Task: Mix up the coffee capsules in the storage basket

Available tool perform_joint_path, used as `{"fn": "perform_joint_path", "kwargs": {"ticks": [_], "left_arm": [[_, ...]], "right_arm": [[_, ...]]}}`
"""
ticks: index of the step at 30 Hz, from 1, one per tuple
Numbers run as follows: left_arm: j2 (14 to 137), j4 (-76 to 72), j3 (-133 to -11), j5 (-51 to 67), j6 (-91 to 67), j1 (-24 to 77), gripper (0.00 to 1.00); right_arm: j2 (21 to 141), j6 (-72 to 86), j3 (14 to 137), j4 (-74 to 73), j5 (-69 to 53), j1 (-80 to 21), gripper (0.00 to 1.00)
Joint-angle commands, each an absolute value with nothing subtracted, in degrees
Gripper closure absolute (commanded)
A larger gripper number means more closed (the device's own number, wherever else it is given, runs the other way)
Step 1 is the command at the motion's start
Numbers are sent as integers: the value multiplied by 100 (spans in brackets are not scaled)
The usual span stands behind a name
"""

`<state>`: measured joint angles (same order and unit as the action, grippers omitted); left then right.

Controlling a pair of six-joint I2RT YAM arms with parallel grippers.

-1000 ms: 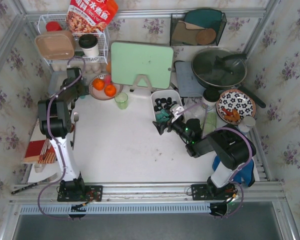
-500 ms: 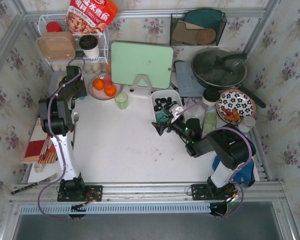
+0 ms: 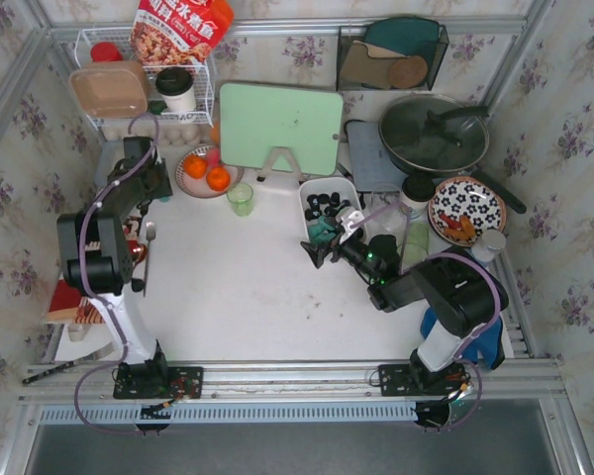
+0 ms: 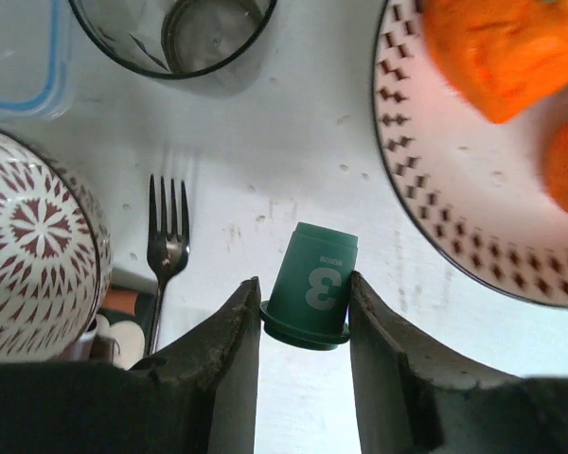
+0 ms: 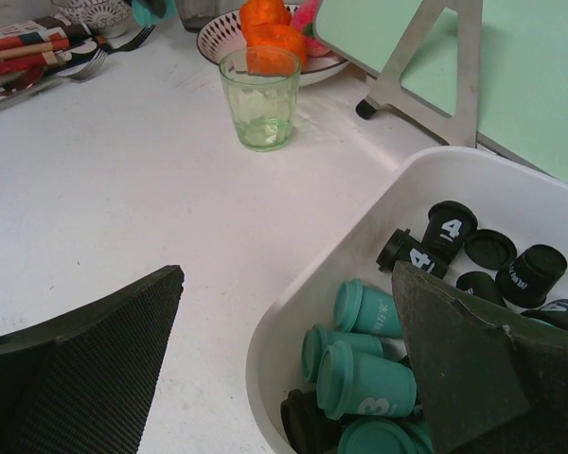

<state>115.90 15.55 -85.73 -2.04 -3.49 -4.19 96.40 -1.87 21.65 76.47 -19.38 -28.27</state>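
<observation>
Two robot arms are shown from above at a cluttered white table (image 3: 238,287). At about 2 o'clock from the table's middle, the right gripper (image 3: 322,247) is held with its fingers spread wide. Nothing is gripped between them, and they sit at the near end of the storage basket (image 3: 303,194). Inside, the coffee capsules (image 5: 364,378) are seen grouped, teal at the near end and black beyond. Farther off, at about 10 o'clock, the left gripper (image 4: 303,282) is closed narrowly on one teal capsule (image 4: 312,270) marked 3, between a fork (image 4: 167,248) and a patterned plate (image 4: 407,189). Mixing is judged barely begun: the colours are yet to be mingled, and the held capsule is well apart from the basket.
</observation>
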Motion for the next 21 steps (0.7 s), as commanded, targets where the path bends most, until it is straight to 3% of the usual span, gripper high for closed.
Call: {"fn": "perform_joint_path", "kwargs": {"ticks": [1,8,13,16,21], "left_arm": [[10850,1078,-8011,-99,-772,-349,84],[9222,281,-6344,-10,-975,224,85],[8051,-178,-5414,-61,-825,1224,86],[7536,-411,-5054,42,-927,1825,86],[7277,-957,-4717,57,-1209,2734,86]], "right_arm": [[9552,-117,2137,7967,-1823,-2821,0],[9207,-256,2066,7814,-1456,-2814,0],[8862,-161,2166,7254,-1132,-2788,0],[8884,248,2174,7414,-1634,-2650,0],[9456,1045,2012,8869,-2525,-2365,0]]}}
